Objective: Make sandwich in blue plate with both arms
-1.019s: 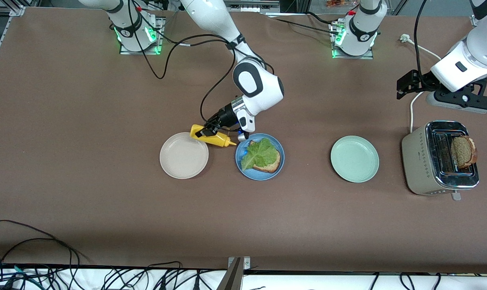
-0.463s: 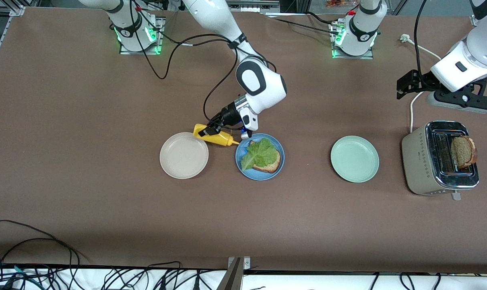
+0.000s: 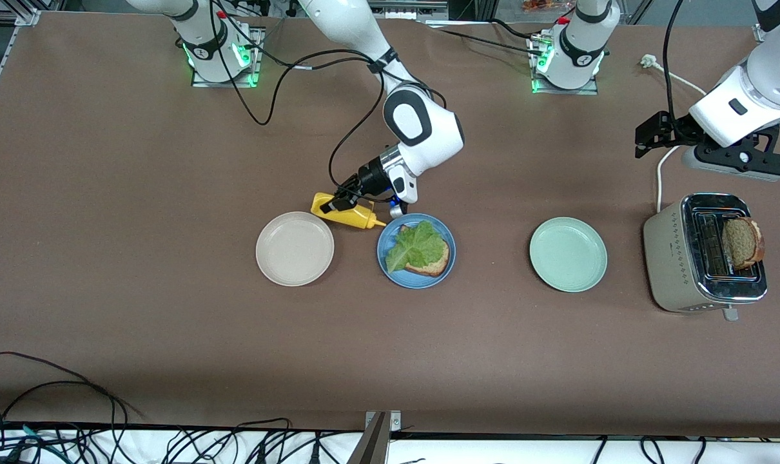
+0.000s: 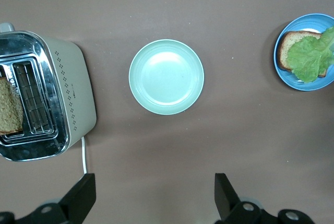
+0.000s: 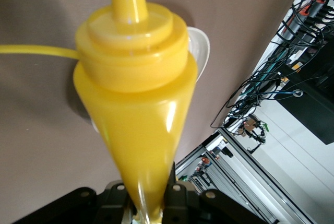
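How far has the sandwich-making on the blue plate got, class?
Done: one bread slice topped with lettuce lies on the blue plate. In hand: the right gripper holds a yellow squeeze bottle beside the plate. Left: the second slice sits in the toaster; the left gripper waits open.

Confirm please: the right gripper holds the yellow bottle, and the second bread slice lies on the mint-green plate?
Not quite. The right gripper does hold the yellow squeeze bottle, but the front view shows the second bread slice in the toaster; the mint-green plate holds nothing.
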{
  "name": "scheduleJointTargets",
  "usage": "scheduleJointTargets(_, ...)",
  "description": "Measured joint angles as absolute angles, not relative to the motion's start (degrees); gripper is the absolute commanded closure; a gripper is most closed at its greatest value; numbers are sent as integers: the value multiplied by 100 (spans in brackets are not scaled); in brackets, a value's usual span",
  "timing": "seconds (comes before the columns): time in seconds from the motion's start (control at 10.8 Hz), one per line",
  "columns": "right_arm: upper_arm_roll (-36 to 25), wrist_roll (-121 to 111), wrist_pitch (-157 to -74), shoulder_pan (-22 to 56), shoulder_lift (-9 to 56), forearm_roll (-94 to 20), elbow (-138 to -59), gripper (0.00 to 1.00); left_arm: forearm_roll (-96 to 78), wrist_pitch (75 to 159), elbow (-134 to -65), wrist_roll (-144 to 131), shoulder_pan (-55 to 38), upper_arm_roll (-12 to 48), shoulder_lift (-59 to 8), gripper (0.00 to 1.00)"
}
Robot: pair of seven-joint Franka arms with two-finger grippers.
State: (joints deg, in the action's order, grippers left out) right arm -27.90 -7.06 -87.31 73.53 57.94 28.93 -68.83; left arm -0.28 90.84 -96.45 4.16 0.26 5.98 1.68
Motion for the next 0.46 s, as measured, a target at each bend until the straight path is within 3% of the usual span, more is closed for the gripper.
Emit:
scheduleJointTargets(0.19, -2375, -707, -8833, 6796, 5462, 2849, -6750, 100, -28, 9083, -9644, 416, 27, 598, 168, 0)
scheduleJointTargets(0.46, -939, -913, -9429, 4881, 4420, 2174, -6702, 100, -28, 9079, -9645, 416, 28, 596, 167, 0)
